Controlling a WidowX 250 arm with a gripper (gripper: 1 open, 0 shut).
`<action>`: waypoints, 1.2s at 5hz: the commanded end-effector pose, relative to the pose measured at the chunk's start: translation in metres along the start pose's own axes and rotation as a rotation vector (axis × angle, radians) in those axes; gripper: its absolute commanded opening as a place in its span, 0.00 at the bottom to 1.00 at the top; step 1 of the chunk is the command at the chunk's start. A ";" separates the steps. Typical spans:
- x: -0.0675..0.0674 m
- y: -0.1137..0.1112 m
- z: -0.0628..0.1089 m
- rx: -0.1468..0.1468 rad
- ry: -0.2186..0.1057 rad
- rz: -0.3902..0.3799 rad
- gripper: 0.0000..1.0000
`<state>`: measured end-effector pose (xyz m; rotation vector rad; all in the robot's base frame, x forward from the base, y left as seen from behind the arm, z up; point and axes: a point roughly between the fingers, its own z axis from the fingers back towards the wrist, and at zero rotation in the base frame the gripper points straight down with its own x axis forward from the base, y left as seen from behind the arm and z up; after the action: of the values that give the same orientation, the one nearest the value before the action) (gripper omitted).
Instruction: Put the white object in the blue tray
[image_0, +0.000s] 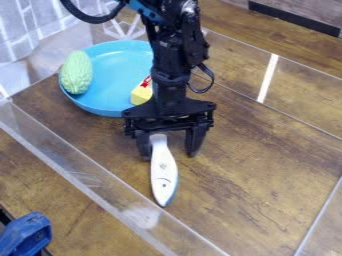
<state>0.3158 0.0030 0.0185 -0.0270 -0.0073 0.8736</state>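
Only one camera view here. The black arm came straight down from the top of the shot, with the gripper (168, 147) pointing at the wooden table (267, 170), fingers spread wide and straddling the far end of the white object (162, 171). That object lay flat, stretching from the gripper toward the camera. The blue tray (112, 62) sat just behind and left of the gripper, holding a green thing (76, 72) and a yellow block (140, 94). Its label was too small to read.
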 end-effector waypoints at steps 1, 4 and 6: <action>0.008 0.000 0.008 -0.017 -0.010 0.029 1.00; 0.007 0.002 0.007 -0.016 0.010 0.067 1.00; 0.007 0.003 0.008 -0.014 0.022 0.094 1.00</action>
<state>0.3129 0.0034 0.0187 -0.0401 0.0318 0.9479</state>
